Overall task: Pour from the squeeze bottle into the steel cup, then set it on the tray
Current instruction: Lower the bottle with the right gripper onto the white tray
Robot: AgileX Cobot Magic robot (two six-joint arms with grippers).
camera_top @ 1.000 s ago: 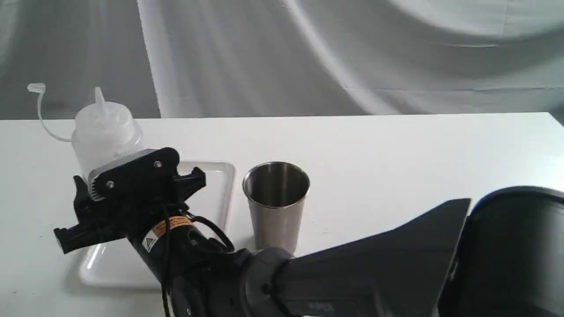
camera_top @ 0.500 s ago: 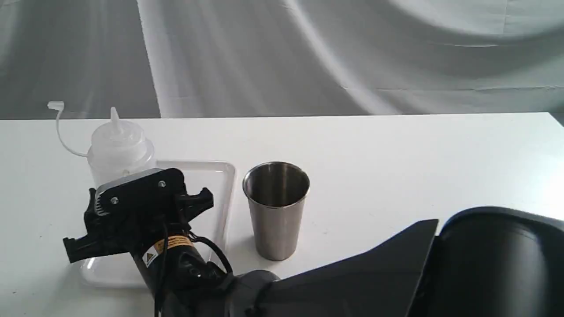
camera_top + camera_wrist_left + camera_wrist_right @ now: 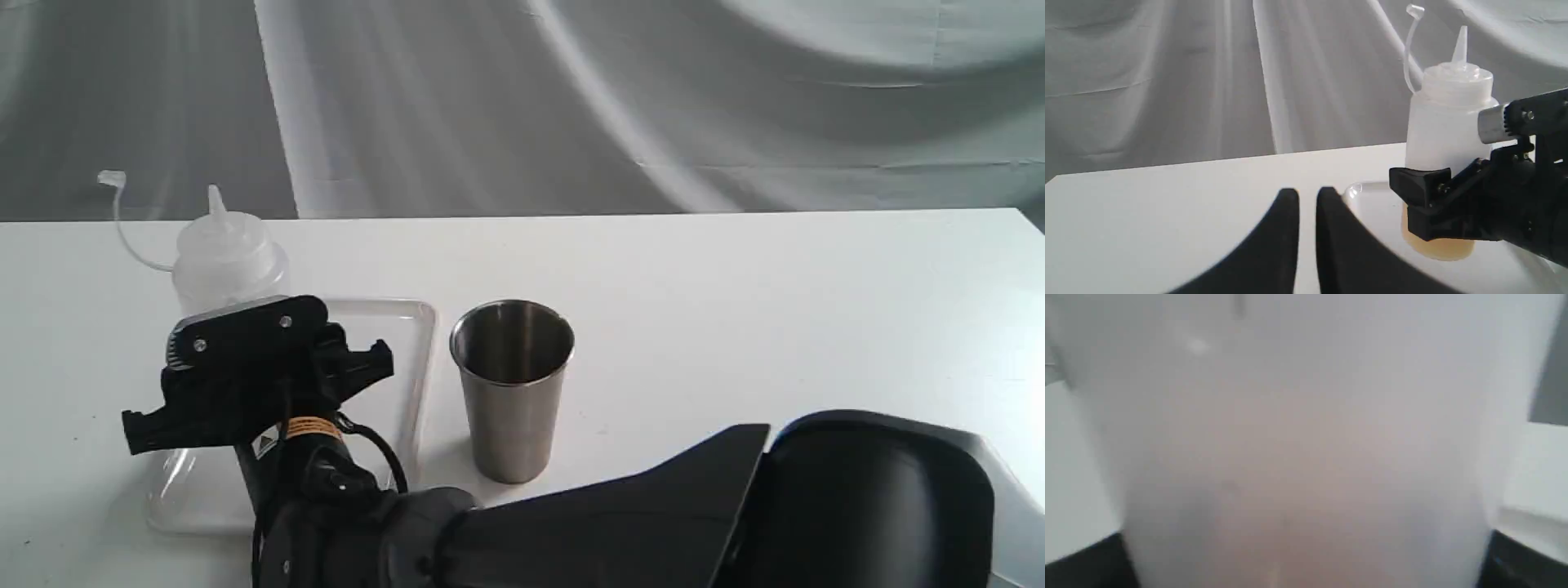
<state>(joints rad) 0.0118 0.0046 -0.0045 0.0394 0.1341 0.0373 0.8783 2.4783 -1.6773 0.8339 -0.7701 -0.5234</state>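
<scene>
Exterior view: over the tray's [image 3: 416,343] far-left part, the upright bottle [image 3: 229,261] sits lower than a second ago, with the right claw [image 3: 253,384] clamped round its lower body. Probably only the lowering onto the tray and the release remain. The cup [image 3: 510,392] stands just right of the tray. The left claw [image 3: 1308,196], nearly closed, holds nothing.

The tray [image 3: 411,325] lies on the left half of the worktop [image 3: 735,286], clear of the back edge, and the steel cup [image 3: 512,400] stands upright on the worktop just beside the tray's right rim. The squeeze bottle [image 3: 229,255] is upright over the tray's back left corner, left of the cup.
</scene>
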